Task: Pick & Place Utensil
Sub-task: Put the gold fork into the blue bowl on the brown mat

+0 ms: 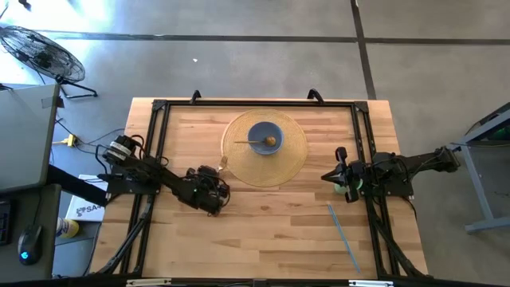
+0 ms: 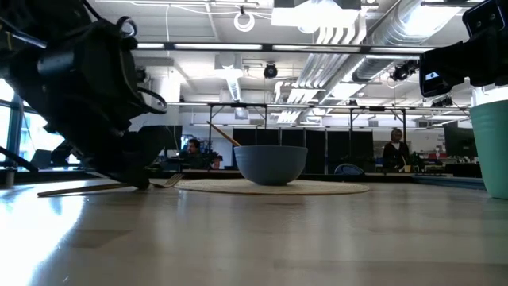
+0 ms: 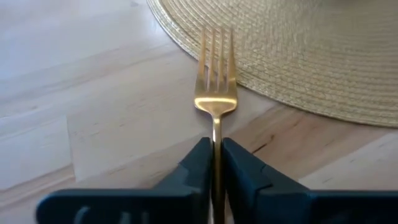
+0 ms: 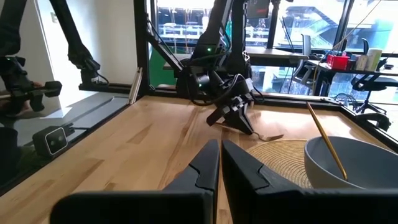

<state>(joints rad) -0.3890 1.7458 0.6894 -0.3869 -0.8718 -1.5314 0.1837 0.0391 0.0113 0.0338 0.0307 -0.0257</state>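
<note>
A gold fork (image 3: 216,93) lies with its tines over the edge of a round woven placemat (image 1: 264,147). My left gripper (image 3: 216,163) sits low at the table beside the mat's left edge (image 1: 213,177), shut on the fork. A blue-grey bowl (image 1: 264,137) stands in the mat's middle with a gold utensil (image 4: 325,138) leaning inside. My right gripper (image 4: 219,163) waits shut at the table's right side (image 1: 335,175), next to a teal cup (image 2: 490,147). My left gripper pinches the fork's handle (image 3: 216,138) just behind the neck, between its two fingers, which lie along the handle. It comes slanting down from the table's left. The tines (image 3: 215,46) rest on or just over the placemat's edge; the handle's rear is hidden.
A long pale blue strip (image 1: 344,236) lies on the table's near right. A black frame (image 1: 156,119) runs around the tabletop. A fan (image 1: 40,52) and a desk stand off the table's left. Bare wood shows along the near side.
</note>
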